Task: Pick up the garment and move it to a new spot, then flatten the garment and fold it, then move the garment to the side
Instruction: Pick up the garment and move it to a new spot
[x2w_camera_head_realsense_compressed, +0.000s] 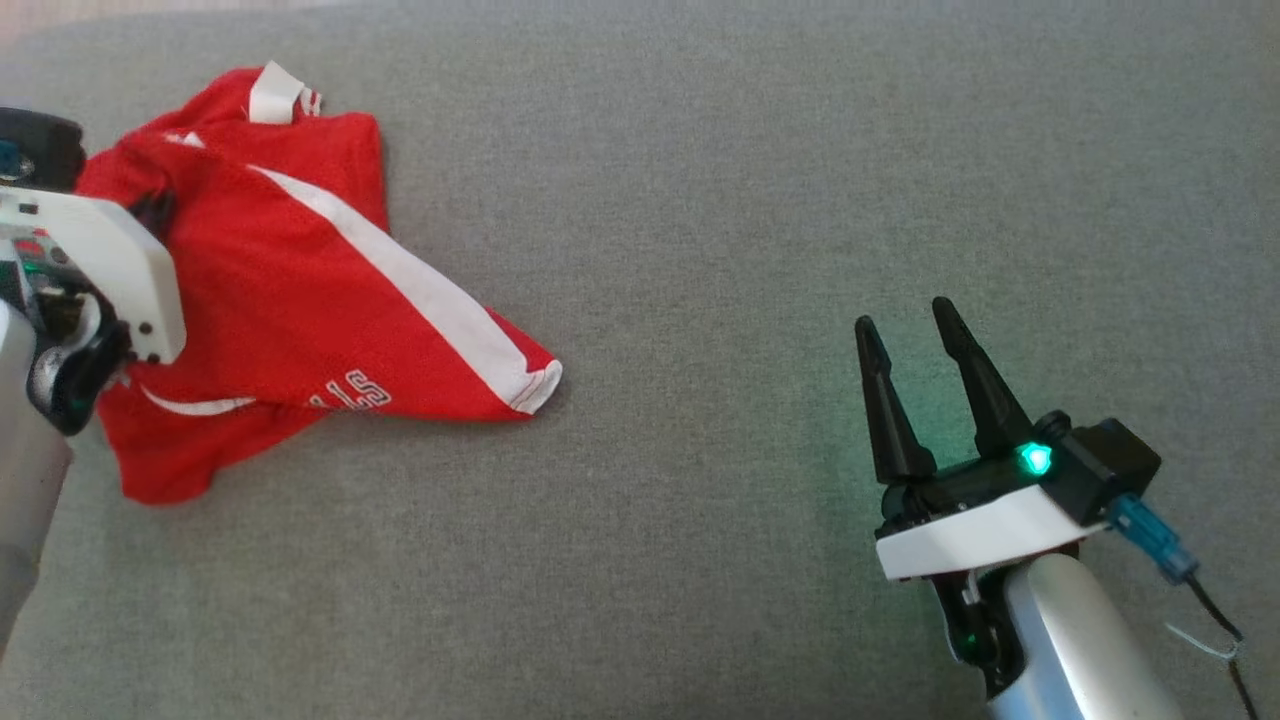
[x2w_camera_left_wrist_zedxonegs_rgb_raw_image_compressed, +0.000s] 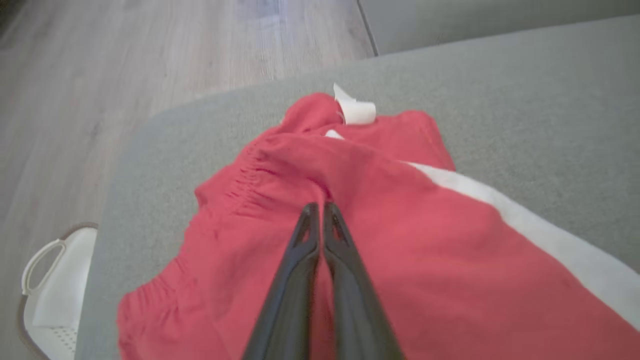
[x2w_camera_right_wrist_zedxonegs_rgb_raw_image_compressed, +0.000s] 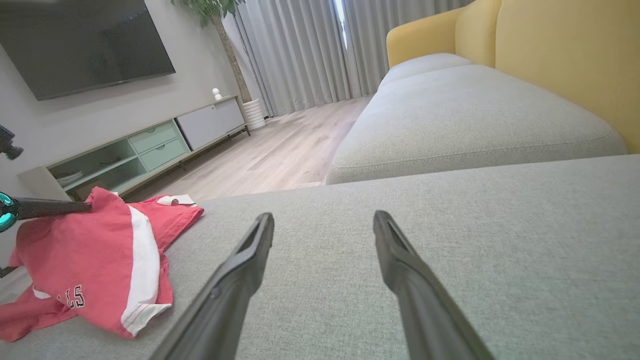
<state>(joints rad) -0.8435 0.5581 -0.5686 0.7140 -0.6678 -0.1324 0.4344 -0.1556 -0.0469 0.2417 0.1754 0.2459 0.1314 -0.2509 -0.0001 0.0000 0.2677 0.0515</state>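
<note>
Though crumpled and partly lifted, garment (x2w_camera_head_realsense_compressed: 300, 300) on the grey cushion (x2w_camera_head_realsense_compressed: 700, 200), toward its left end, close to the rounded corner. Red mesh cloth, broad white stripe running slantwise across, white letters near one hem, small white tab at the far edge. Left gripper (x2w_camera_left_wrist_zedxonegs_rgb_raw_image_compressed: 320, 206) clenched on a fold of that cloth beside the gathered waistband; fingers (x2w_camera_left_wrist_zedxonegs_rgb_raw_image_compressed: 295, 280) pressed together, red fabric bunched at the tips and standing up in a peak in the right wrist view. Rest of the cloth lying slack on the cushion. Right gripper (x2w_camera_head_realsense_compressed: 905, 320) well apart from the garment, over bare cushion on the right side, jaws spread wide, grasping nothing, green light glowing on its base. Beyond the cushion edge, wooden floor (x2w_camera_left_wrist_zedxonegs_rgb_raw_image_compressed: 150, 60), with a white basket (x2w_camera_left_wrist_zedxonegs_rgb_raw_image_compressed: 60, 300) standing on it just beside the left corner. Farther off in the right wrist view: second grey seat (x2w_camera_right_wrist_zedxonegs_rgb_raw_image_compressed: 475, 115) with a yellow backrest (x2w_camera_right_wrist_zedxonegs_rgb_raw_image_compressed: 565, 60), low cabinet (x2w_camera_right_wrist_zedxonegs_rgb_raw_image_compressed: 150, 145) below a dark screen (x2w_camera_right_wrist_zedxonegs_rgb_raw_image_compressed: 85, 45), pale curtains (x2w_camera_right_wrist_zedxonegs_rgb_raw_image_compressed: 300, 50).
</note>
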